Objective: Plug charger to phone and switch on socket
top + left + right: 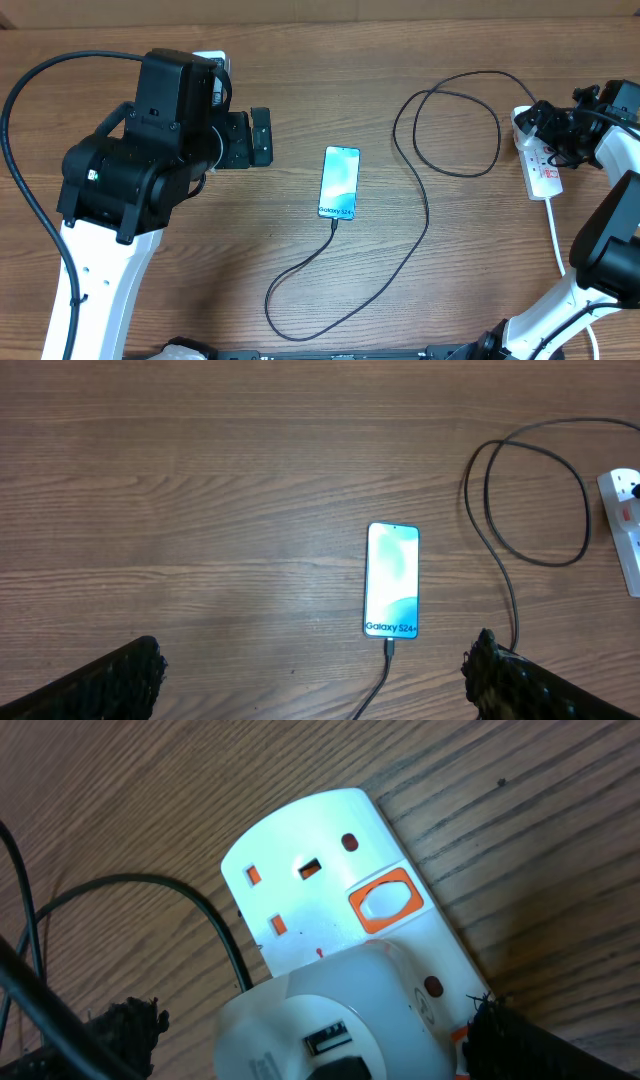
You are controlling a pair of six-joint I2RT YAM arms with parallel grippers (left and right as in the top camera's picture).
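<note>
One slim phone [339, 183] | thin looped charger [428, 212] | white oblong socket [545, 170]

Likely a robotics lab, judging by the left arm [130, 170] and right arm [612, 245] at a plain wood-grain table [300, 90].

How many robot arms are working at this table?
2. The left arm is left of the phone; the right arm reaches over the white power strip at the right edge.
</note>
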